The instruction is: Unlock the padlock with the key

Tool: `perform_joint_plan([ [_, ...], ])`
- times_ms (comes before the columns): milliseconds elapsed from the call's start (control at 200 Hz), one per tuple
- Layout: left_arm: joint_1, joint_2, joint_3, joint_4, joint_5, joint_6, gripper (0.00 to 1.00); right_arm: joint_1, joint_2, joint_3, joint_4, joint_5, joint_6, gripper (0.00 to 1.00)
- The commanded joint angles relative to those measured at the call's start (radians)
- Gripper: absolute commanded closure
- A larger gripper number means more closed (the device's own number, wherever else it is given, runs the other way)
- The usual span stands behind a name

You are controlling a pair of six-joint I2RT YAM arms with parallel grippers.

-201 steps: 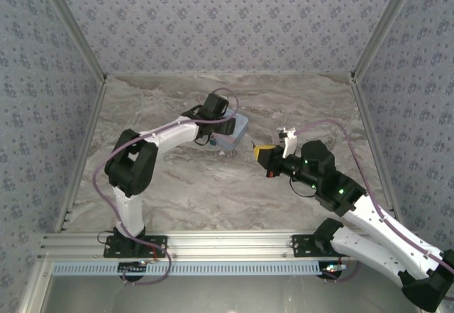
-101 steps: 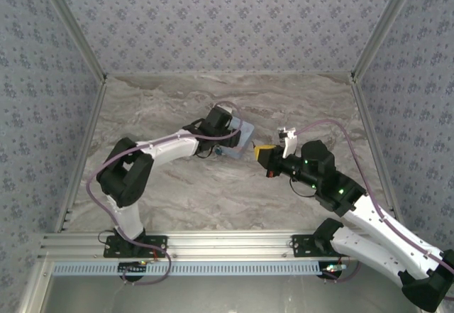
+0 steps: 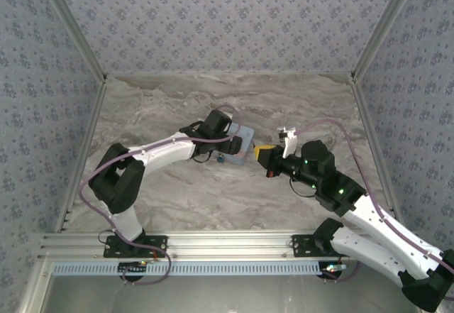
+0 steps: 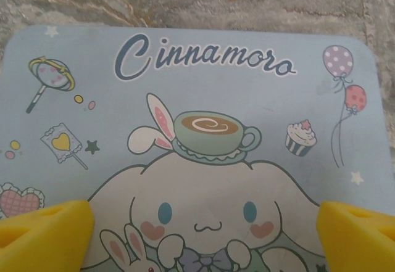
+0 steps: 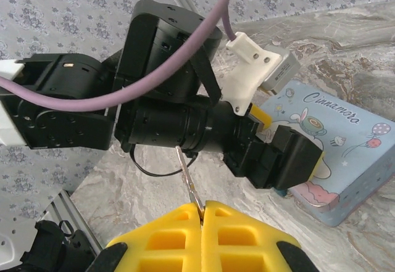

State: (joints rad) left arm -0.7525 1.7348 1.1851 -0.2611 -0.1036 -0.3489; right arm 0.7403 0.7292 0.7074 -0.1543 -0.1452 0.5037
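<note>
Padlock: one, a tiny blue speck in the top view, just left of centre, on the marble table below the tin's lower edge.
Handling: probably light, rigid and smooth, so it would likely skid when the key pushes in. The flat sides of the body look like the best hold, leaving keyhole and shackle free.
Left gripper: yellow fingers spread wide, at the lower corners of its wrist view and low over the tin, holding nothing.
Tin: one, light blue with a cartoon print, lid closed.
Key: one, a thin metal sliver, stiff and easily twisted askew.
Right gripper: fingers pressed together, pinching the key, right of centre in the top view.
Grippers: two.
</note>
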Motion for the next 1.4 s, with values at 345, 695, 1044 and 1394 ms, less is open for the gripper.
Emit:
perform_joint_plan([
  [345,0.075,-0.389,-0.264,0.050,0.236,-0.114,0.02,0.005,-0.011,0.000,0.015,0.009,-0.012,1.00],
  [695,0.077,-0.369,-0.523,0.402,0.443,-0.220,0.04,0.002,0.027,0.032,0.015,-0.011,-0.041,1.00],
  [1044,0.136,-0.196,-0.594,0.679,0.488,-0.158,0.09,0.002,-0.010,0.009,0.016,0.005,-0.039,1.00],
  [1394,0.216,-0.115,-0.607,0.819,0.520,-0.154,0.12,0.006,0.009,-0.007,0.038,0.008,-0.015,1.00],
])
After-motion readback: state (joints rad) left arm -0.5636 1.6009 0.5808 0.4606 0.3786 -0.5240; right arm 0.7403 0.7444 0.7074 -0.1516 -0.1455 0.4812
